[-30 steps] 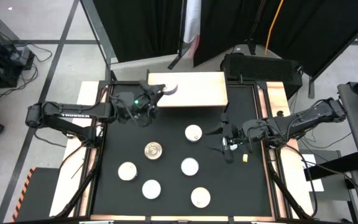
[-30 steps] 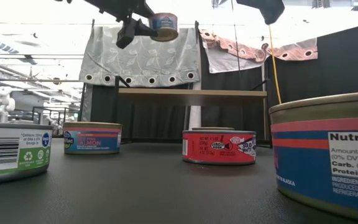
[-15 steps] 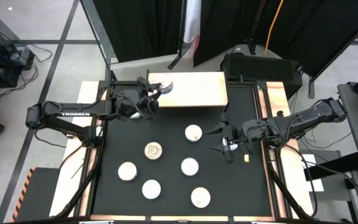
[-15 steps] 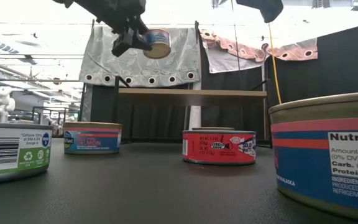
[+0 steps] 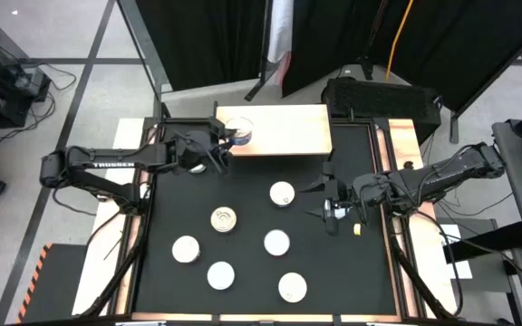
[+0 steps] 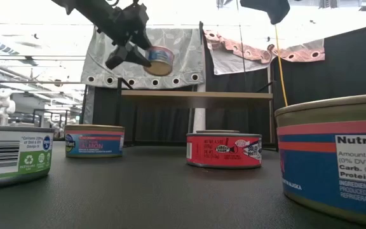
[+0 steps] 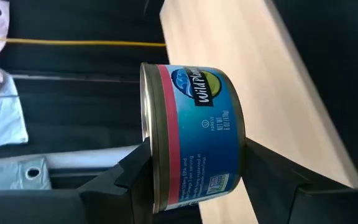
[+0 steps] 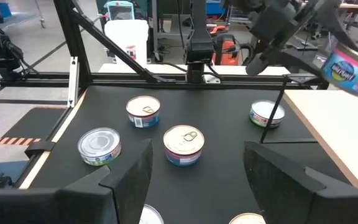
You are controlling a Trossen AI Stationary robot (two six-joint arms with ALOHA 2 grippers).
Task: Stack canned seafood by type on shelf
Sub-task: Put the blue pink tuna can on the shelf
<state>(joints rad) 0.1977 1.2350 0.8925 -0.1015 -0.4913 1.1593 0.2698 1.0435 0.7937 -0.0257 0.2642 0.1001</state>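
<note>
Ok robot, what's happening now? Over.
Left pincer holds a blue tin above the shelf. Right pincer open, waiting over the table. Seven tins left. Nothing in the way.

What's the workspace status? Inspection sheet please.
Surface: black mat; wood-topped shelf at its far edge.
Job's things: seven tins loose on the mat, e.g. red-label tin; one blue-label tin held tilted above the shelf's left end.
Clutter: small yellow piece near the right gripper.
Grippers: left gripper shut on the blue-label tin; right gripper open, empty, over the mat's right side.
Cables: yellow cable hanging behind the shelf.
Surroundings: black curtains, patterned cloth behind.
</note>
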